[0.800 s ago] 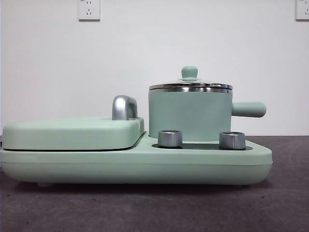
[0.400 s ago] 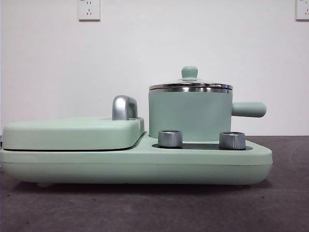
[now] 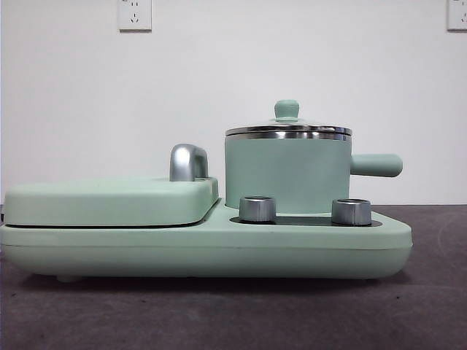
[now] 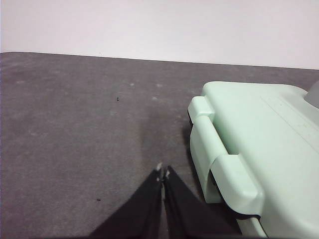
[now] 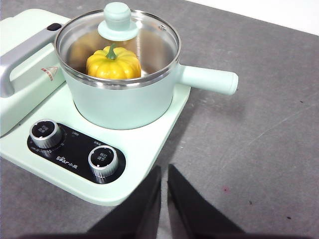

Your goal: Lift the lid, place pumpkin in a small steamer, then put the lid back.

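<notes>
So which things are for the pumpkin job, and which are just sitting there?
For the job:
lid
pumpkin, already inside
small steamer

Just sitting there:
griddle cover with chrome handle
two silver knobs
appliance base
wall sockets

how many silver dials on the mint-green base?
2. Both sit on the black control panel of the mint-green appliance base, in front of the mint-green cylindrical pot: one silver dial nearer the griddle side, the other silver dial nearer the pot's handle side.

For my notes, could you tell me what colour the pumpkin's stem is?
Green, on the yellow-orange pumpkin; the right wrist view shows it best, through the glass lid.
</notes>
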`<move>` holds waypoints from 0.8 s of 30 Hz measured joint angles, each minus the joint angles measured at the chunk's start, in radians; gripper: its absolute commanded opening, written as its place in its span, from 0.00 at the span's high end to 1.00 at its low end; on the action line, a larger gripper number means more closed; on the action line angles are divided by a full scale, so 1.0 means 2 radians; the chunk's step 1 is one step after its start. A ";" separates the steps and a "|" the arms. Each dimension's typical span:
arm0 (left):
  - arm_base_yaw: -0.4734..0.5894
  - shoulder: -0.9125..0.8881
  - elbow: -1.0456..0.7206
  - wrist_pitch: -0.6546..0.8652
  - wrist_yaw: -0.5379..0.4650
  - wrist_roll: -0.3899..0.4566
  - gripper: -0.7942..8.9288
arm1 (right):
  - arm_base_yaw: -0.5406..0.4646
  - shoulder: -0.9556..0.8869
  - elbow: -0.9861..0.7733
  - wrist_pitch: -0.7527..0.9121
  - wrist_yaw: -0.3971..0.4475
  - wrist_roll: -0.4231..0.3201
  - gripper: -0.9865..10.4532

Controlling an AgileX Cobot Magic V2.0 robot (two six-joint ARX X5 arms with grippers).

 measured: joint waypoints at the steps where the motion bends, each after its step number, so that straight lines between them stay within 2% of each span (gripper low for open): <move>1: 0.000 0.000 0.000 0.000 0.000 0.000 0.91 | 0.000 0.000 0.000 0.000 0.000 0.000 0.90; 19: 0.000 0.000 0.000 0.000 0.000 0.000 0.91 | 0.000 0.000 0.000 0.000 0.000 0.000 0.90; 24: 0.000 0.000 0.000 0.000 0.000 0.000 0.91 | -0.023 -0.019 -0.016 0.029 0.026 -0.035 0.90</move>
